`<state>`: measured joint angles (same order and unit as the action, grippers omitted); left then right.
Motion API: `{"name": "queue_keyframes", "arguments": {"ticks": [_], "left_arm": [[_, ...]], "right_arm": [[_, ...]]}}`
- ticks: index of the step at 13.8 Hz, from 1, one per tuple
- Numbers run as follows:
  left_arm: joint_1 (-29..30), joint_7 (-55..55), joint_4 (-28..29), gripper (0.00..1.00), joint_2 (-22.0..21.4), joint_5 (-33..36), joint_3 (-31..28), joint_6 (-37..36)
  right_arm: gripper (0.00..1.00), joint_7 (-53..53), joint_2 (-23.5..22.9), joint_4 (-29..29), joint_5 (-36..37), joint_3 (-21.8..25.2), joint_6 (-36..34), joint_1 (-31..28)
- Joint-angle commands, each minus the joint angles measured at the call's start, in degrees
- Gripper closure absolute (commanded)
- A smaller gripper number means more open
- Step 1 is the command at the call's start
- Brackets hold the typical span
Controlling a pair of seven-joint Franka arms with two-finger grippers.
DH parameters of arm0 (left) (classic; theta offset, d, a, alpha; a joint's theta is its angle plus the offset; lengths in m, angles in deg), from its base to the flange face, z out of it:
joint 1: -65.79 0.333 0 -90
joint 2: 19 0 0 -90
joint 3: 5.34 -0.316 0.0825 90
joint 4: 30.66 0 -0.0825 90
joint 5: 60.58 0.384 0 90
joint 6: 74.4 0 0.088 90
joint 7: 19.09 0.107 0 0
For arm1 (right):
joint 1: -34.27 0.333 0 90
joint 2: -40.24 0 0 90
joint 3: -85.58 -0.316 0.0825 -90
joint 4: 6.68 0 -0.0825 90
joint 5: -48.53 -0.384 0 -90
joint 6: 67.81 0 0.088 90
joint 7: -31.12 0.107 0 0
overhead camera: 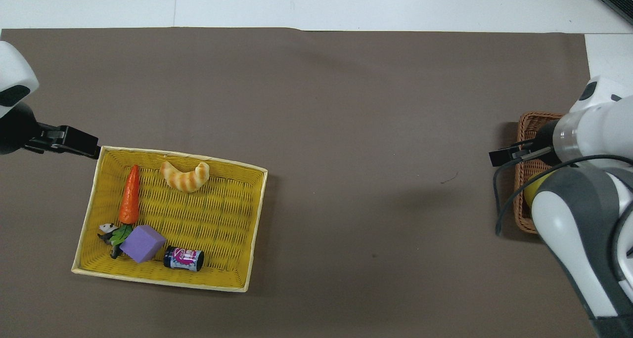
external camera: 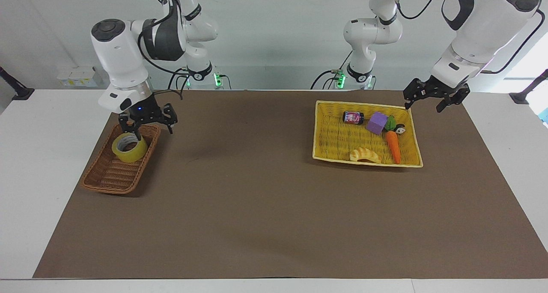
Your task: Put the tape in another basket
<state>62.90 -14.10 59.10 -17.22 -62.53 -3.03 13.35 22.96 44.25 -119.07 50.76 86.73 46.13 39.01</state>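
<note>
**Now the tape sits in the brown basket, both grippers empty**

Facing view first: we see the tape (external camera: 129,147) lying flat, core up, in the brown wicker basket (external camera: 112,178), at its end nearer the robots. Our right gripper (external camera: 148,124) hangs high over the basket's inner side, jaws spread wide, holding nothing. Our left gripper (external camera: 435,99) waits, equally wide and empty, over the corner of the yellow basket (external camera: 338,134), which carries a carrot (external camera: 393,146), croissant toy (external camera: 364,155), purple block (external camera: 377,122) and small can (external camera: 353,118).

We judge the roll light and stiff but slick on its outer wrap; one finger inside the core and one outside, pinching the wall, looks safest.

Overhead view next: our right arm hides nearly all of the tape, leaving only a yellow sliver (overhead camera: 533,187). What it adds is the yellow basket's contents spread out in plan.
</note>
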Motion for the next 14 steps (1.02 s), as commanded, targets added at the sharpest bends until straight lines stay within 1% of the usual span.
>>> {"name": "queue_keyframes", "arguments": {"ticks": [1, 4, 7, 9, 10, 11, 13, 14], "left_arm": [[-0.55, 0.81, 1.65, 0.0, -1.61, -0.69, -0.9, -0.29], [1.47, 0.9, 1.65, 0.0, -1.61, -0.6, -1.25, -0.29], [2.18, 0.9, 1.65, 0.0, -1.61, -0.6, -1.17, -0.29], [2.09, 0.9, 1.65, 0.0, -1.61, -0.6, -1.17, -0.29], [2.18, 0.9, 1.65, 0.0, -1.61, -0.6, -1.17, -0.29], [2.18, 0.9, 1.65, 0.0, -1.61, -0.6, -1.17, -0.29], [2.18, 0.9, 1.65, 0.0, -1.61, -0.6, -1.17, -0.29], [2.18, 0.9, 1.65, 0.0, -1.61, -0.6, -1.17, -0.29]], "right_arm": [[0.0, 9.89, 1.71, 0.84, 1.1, -0.01, -2.31, 2.2], [0.0, 10.98, 0.74, 7.5, 1.02, -0.01, -7.48, 2.03], [0.0, 10.8, -2.41, 18.21, -0.04, 0.78, -17.23, 0.71], [0.0, 10.98, -2.95, 23.59, -1.17, 0.78, -20.67, -1.57], [0.0, 11.07, -2.95, 24.66, -3.44, 0.78, -21.12, -3.23], [0.0, 11.24, -2.78, 24.67, -3.81, 0.87, -21.21, -4.03], [0.0, 15.52, -1.46, 24.06, -3.91, 1.13, -24.01, -4.21], [0.0, 16.77, -0.5, 23.27, -3.64, 0.78, -24.2, -3.26]]}}
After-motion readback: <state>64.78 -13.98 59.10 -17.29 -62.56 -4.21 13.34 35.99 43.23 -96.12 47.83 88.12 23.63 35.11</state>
